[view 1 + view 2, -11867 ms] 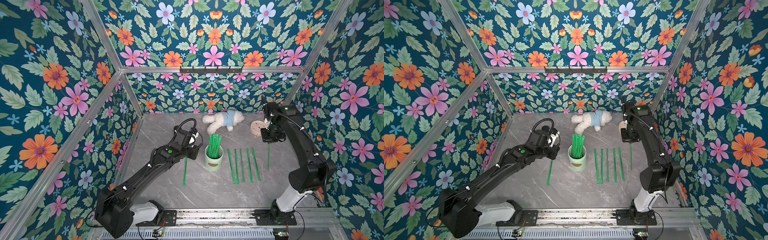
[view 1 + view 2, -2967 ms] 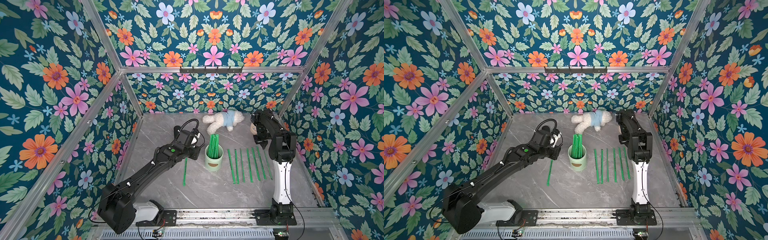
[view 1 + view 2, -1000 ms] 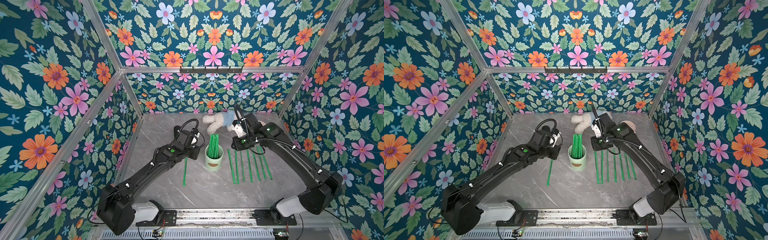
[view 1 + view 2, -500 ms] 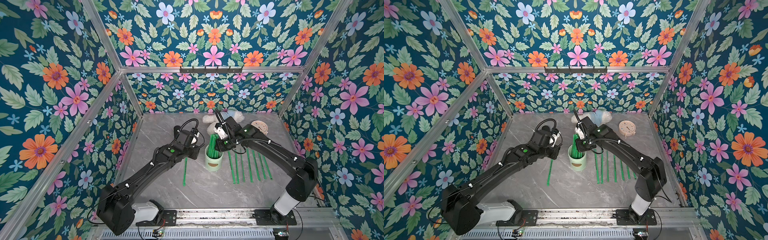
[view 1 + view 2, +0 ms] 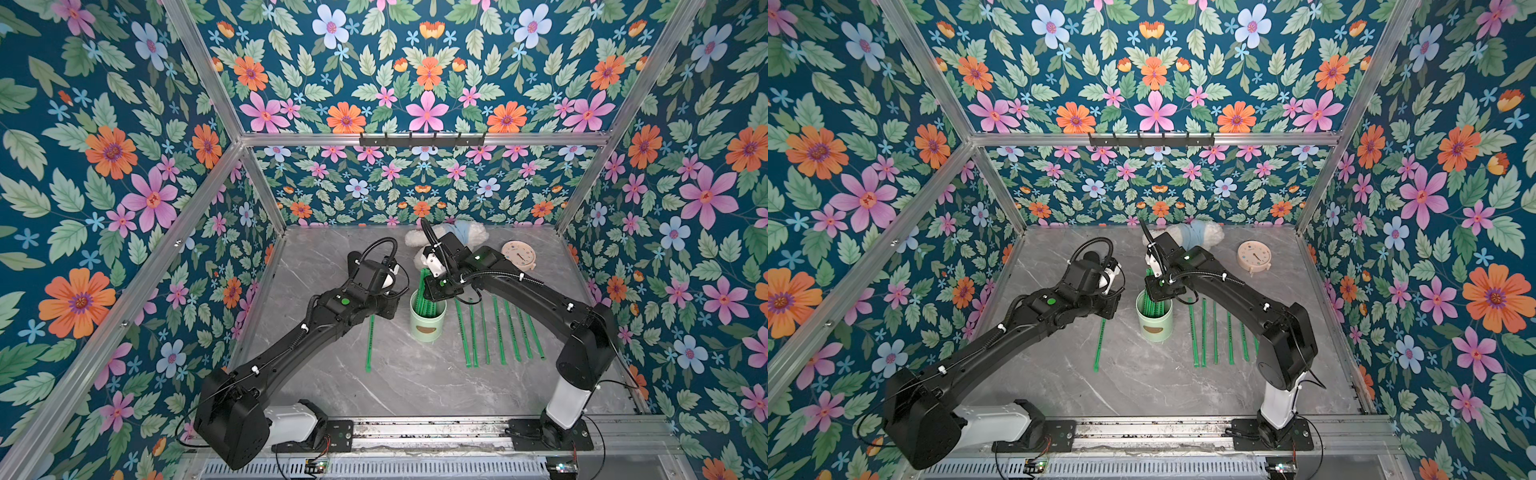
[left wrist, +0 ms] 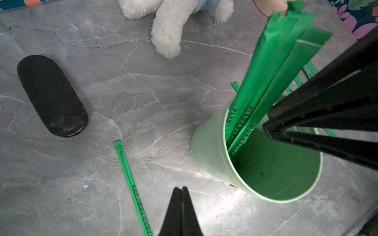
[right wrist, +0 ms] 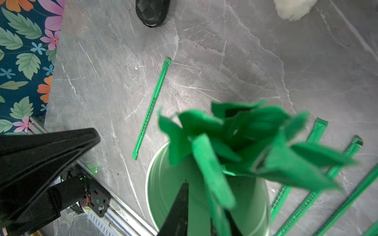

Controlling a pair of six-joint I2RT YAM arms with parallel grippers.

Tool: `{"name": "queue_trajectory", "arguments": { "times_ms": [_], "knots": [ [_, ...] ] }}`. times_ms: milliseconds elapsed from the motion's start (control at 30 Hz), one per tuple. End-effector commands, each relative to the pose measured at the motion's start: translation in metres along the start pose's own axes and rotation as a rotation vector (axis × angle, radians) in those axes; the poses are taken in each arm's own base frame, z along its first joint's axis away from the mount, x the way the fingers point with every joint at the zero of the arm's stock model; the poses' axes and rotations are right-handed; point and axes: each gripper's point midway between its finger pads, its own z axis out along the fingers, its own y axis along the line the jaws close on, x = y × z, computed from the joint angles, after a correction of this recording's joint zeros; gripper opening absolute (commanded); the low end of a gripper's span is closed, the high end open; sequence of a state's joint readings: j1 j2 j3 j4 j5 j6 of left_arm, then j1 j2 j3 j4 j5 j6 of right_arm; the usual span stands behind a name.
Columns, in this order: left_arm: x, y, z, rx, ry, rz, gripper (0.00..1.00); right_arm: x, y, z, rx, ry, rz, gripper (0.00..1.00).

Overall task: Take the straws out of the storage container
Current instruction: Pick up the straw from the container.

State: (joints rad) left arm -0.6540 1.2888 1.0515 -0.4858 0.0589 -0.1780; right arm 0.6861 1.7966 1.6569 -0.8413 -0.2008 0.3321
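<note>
Over the mint cup [image 6: 210, 147], mid-worktop [image 5: 395, 382]: right end effector [image 6: 267, 122] at the mouth beside the leaning straws [image 6: 266, 71], jaws a little apart; you cannot tell whether one is pinched. Take a single straw above the rim, close gently, and draw it up along its lean so the cup does not tip. Left end effector [image 6: 181, 190]: closed, empty, just beside the cup, handy for steadying its wall.

The straws [image 6: 272, 71] bear dark print beginning with "PLA"
</note>
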Motion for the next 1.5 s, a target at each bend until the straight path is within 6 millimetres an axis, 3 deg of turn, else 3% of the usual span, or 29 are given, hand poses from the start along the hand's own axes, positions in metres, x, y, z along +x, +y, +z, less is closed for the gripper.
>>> {"name": "queue_trajectory", "arguments": {
  "times_ms": [0,1333,1467],
  "knots": [
    [0.000,0.000,-0.001,0.001,0.005,0.003,0.00,-0.001,-0.003,0.000,0.022,0.002,-0.005,0.22],
    [0.001,-0.002,0.000,0.008,0.009,0.004,0.00,-0.011,-0.002,0.009,0.038,0.027,-0.021,0.21],
    [0.001,-0.002,0.000,0.008,0.010,0.003,0.00,-0.011,-0.002,0.009,0.036,0.027,-0.020,0.15]
  ]
}}
